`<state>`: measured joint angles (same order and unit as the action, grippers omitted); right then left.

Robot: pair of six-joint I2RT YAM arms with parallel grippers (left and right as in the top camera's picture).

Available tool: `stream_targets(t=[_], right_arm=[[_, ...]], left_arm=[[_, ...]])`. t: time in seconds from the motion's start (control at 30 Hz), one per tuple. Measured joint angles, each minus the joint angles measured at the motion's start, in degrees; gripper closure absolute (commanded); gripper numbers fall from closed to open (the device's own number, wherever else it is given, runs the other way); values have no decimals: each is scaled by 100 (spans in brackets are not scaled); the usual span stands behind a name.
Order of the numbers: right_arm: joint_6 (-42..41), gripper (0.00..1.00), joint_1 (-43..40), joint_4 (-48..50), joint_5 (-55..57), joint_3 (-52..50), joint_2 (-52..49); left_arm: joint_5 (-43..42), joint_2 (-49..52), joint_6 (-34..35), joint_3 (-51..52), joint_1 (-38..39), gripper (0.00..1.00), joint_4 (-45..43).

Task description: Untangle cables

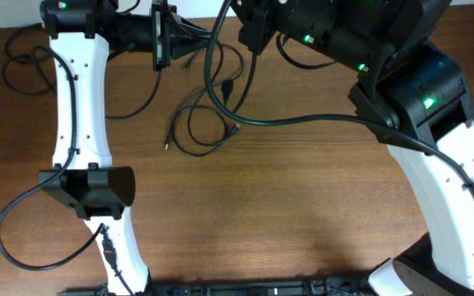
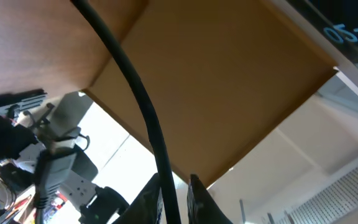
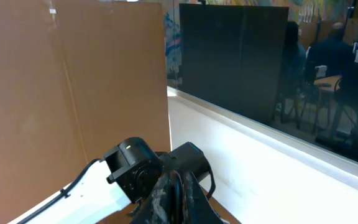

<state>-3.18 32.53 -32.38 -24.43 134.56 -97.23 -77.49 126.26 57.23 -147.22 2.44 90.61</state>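
Cables on the table, both arms reaching to its far edge.

Overhead, I see the cables (image 1: 228,88) lying in thin black loops on the table (image 1: 303,205) near the far edge, between the two arms. Left wrist: the left gripper (image 2: 176,202) faces a cardboard panel (image 2: 229,81), with a loose cable (image 2: 142,106) crossing the view between the fingers; I cannot tell its opening. Right wrist: the right gripper (image 3: 176,199) is mostly cropped. It is perhaps narrow, but I cannot tell.

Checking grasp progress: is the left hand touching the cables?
Cannot tell. In the left wrist view a black cord runs toward the left hand, contact cropped; overhead, the cables by it merge into dark parts.
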Motion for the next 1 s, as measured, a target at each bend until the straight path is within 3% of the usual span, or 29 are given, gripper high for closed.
stream_targets(t=[0.1, 0.23, 0.33, 0.37, 0.43, 0.5, 0.53, 0.6, 0.63, 0.73, 0.8, 0.87, 1.0], right_arm=[[-7, 96, 0, -15, 0, 0, 0], [-7, 96, 0, -236, 11, 0, 0], [-4, 96, 0, -960, 367, 0, -2], [-2, 87, 0, -1565, 745, -11, -2], [2, 81, 13, -2789, 1722, -9, -11], [-7, 32, 15, -3803, 2712, -31, -13], [17, 20, 13, -4107, 3053, -31, -13], [-61, 15, -227, -4739, 3279, -59, -13], [-160, 15, -433, -4826, 3362, -74, -13], [-511, 14, -846, -4857, 3270, -498, -11], [-566, 14, -846, -4767, 3191, -1034, 2], [-579, 6, -846, -4533, 3112, -1755, -35], [-588, 3, -846, -3622, 2568, -3178, -55]], left_arm=[[105, 0, 55, 0, -33, 99, 0], [382, 0, 87, 0, -37, 100, -212], [1622, 0, 87, 0, -59, 100, -229], [2277, 0, 66, 0, -103, 100, -232], [2839, 0, -302, 0, -140, 100, -411], [2994, 0, -791, -17, -136, 100, -472], [3123, -2, -994, -120, -133, 100, -468], [3952, -138, -1228, -380, -127, 100, -433], [4809, -452, -1394, -507, -129, 100, -433], [6166, -1545, -1637, -673, -129, 100, -723], [6096, -1939, -1711, -686, -129, 100, -1156], [5757, -2334, -1720, -688, -129, 100, -1545], [3786, -2485, -1211, -693, -129, 100, -2094]])
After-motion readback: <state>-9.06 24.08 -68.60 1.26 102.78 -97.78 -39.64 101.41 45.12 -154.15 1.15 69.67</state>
